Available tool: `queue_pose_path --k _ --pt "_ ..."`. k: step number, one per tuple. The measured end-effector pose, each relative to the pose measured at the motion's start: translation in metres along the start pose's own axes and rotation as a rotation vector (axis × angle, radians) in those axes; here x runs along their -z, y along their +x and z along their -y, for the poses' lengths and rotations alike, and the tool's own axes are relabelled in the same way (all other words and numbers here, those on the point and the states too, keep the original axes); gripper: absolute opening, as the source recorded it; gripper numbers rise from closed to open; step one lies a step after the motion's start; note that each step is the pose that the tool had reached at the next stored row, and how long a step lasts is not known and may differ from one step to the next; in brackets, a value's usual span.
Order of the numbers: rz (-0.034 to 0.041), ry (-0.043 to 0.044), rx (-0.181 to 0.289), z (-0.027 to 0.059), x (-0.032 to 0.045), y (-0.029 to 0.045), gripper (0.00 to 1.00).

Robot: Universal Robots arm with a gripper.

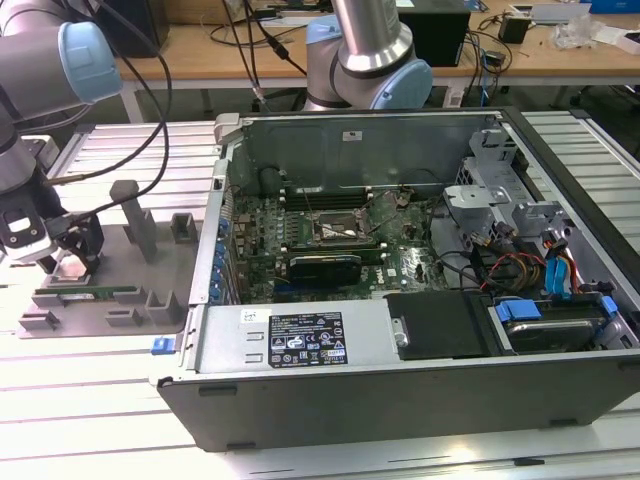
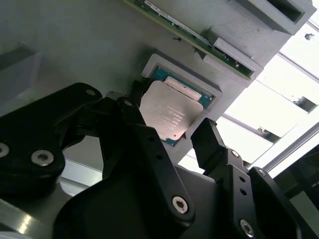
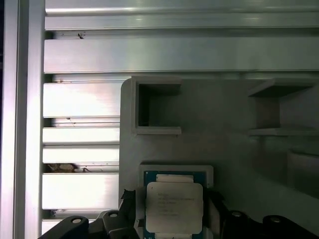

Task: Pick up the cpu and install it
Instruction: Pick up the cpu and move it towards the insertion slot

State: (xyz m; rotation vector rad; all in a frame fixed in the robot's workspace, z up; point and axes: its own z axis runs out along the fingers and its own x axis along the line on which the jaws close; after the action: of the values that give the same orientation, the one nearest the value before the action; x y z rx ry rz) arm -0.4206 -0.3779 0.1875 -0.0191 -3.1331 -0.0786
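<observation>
Straddling the cpu (image 3: 174, 216), the end effector (image 2: 168, 115) gapes; lid lettering (image 3: 172, 200) unreadable.

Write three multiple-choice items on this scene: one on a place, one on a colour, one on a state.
1. Where does the chip lie? A in the computer's socket; B in a pocket of the grey tray; C on the wooden desk.
2. The chip's top is: A silver-grey; B red; C black.
3. The hand is: A shut on the chip; B shut on nothing; C open.
Key: 1 B, the pocket's rim frames the chip in both wrist views; 2 A, its metal top shows pale grey; 3 C, the fingers stand apart, one on each side of the chip.
</observation>
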Motion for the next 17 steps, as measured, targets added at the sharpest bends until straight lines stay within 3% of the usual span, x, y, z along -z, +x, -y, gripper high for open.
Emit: queue_pose_path --k 7,9,11,17 --pt "0.0001 -0.0001 0.000 0.0000 -0.0001 -0.0013 0.66" --pt "0.0002 -0.0001 0.000 0.0000 -0.0001 -0.0013 0.65" --pt "0.0001 0.0000 0.000 0.0000 -0.0001 -0.0014 0.55" --pt "0.0002 -0.0001 0.000 -0.0002 0.0027 -0.0015 0.55"
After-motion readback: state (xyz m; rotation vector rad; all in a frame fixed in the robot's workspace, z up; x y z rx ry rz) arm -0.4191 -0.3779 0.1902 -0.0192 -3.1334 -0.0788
